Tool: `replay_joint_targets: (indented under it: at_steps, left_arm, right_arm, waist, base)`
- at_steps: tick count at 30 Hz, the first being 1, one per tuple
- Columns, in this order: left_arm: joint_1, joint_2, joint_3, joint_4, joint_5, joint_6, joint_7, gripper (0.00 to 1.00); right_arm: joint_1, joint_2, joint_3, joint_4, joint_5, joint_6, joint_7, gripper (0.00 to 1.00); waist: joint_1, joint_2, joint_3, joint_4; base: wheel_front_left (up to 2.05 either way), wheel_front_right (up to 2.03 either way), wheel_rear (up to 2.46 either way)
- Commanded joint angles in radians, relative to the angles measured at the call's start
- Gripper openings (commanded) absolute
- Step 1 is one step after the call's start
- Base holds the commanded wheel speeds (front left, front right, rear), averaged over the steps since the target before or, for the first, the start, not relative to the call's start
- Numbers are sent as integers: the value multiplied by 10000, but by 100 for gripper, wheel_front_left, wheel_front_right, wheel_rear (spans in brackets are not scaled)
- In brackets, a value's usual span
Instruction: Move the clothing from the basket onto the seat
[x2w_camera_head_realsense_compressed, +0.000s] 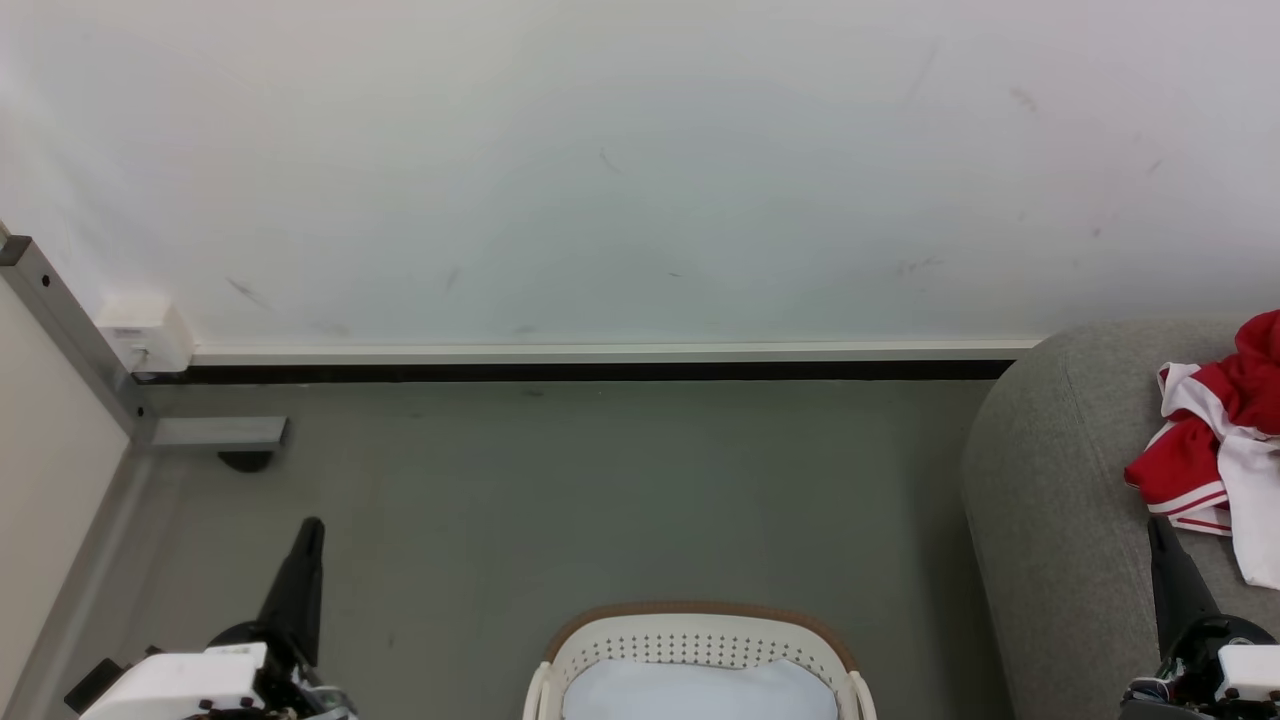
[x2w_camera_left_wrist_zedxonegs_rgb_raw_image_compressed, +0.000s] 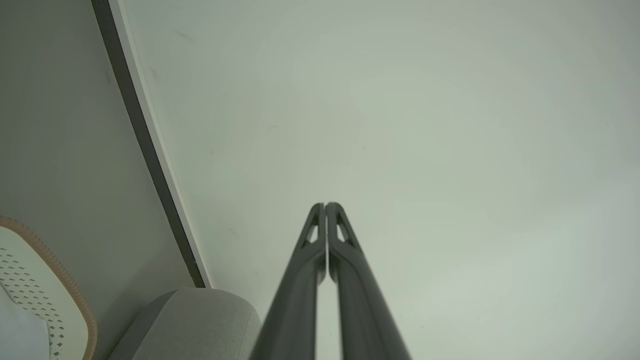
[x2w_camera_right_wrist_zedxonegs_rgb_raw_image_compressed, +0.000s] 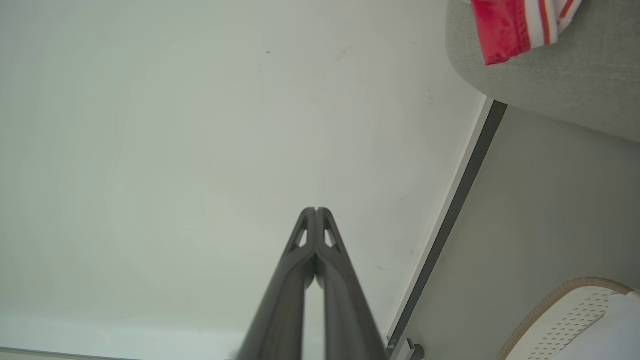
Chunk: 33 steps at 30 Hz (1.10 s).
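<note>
The left hand (x2w_camera_head_realsense_compressed: 308, 540), two long dark smooth fingers pressed together and holding nothing, hangs over the dull grey floor (x2w_camera_head_realsense_compressed: 600, 480). Right of it stands the rounded white plastic basket (x2w_camera_head_realsense_compressed: 700, 612), its wall dotted with small holes under a tan rim, with a plain pale cloth (x2w_camera_head_realsense_compressed: 700, 692) inside. Further right is the grey woven-fabric sofa (x2w_camera_head_realsense_compressed: 1060, 480) with its rounded edge. On it lies the garment (x2w_camera_head_realsense_compressed: 1215, 440), a crumpled red and white heap with striped trim. Its longer stretch runs up and down the head view, with a white panel trailing toward the robot. The right hand (x2w_camera_head_realsense_compressed: 1160, 535), closed and empty, is just below it.
</note>
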Motion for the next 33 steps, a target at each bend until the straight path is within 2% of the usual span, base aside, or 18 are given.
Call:
replay_joint_targets:
  at_steps: [1,33]
  left_arm:
    - [-70,66,25,-41,-127,1,28,0]
    - [-65,66,23,-47,-130,2,27,0]
  right_arm:
    - [-118,-105,34,-48,91,-21,-55,0]
    - [-153,-341,347,-172,351,-21,-325,0]
  waist:
    - [0,0,0,0]
    - [0,0,4,1]
  base:
    - [0,0,0]
    - [0,0,0]
